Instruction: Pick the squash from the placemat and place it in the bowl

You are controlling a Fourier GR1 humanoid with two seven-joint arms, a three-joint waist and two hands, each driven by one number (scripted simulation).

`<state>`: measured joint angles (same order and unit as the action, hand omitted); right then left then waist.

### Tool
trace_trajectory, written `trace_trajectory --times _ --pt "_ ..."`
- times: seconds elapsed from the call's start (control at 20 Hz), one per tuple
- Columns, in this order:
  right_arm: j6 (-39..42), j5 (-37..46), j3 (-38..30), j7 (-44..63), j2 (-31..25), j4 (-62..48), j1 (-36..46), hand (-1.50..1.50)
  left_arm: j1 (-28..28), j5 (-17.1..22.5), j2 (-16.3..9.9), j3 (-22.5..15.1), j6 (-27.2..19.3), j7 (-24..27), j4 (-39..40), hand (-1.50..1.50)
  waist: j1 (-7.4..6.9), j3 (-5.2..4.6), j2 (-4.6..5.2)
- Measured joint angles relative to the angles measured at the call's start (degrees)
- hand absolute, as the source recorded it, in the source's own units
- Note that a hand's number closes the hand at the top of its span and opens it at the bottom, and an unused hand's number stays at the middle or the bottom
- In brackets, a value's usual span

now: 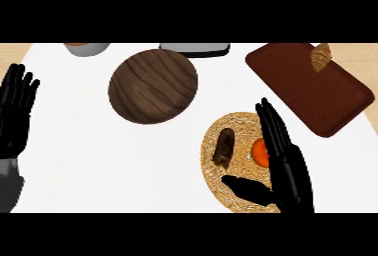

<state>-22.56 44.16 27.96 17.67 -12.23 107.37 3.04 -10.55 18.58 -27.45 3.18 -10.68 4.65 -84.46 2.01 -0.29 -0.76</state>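
Partly hidden, orange squash [259,152], woven placemat [240,131]

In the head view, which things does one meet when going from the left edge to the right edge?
Left hand, resting open at the left edge → wooden bowl → brown item on the woven placemat → orange squash → right hand, open above the placemat → brown tray holding a croissant.

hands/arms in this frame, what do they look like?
Both hands are glossy black with long slim fingers and a thumb: left hand, right hand. A smooth grey forearm shows below the left one. No cables, markings or sleeves visible.
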Motion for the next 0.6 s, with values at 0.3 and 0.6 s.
trace_trajectory --times 0.3,0.6 --pt "18.20 3.90 0.35 18.09 -6.36 11.02 -1.88 -1.50 0.33 0.34 0.00 0.49 0.94 0.54 0.07 0.00 -0.23 -0.05 0.07" --pt "38.40 -0.92 1.68 33.77 -9.28 20.43 -0.42 -1.50 -0.40 0.08 0.35 0.16 1.21 0.07 -0.68 0.00 -1.27 0.03 0.42"
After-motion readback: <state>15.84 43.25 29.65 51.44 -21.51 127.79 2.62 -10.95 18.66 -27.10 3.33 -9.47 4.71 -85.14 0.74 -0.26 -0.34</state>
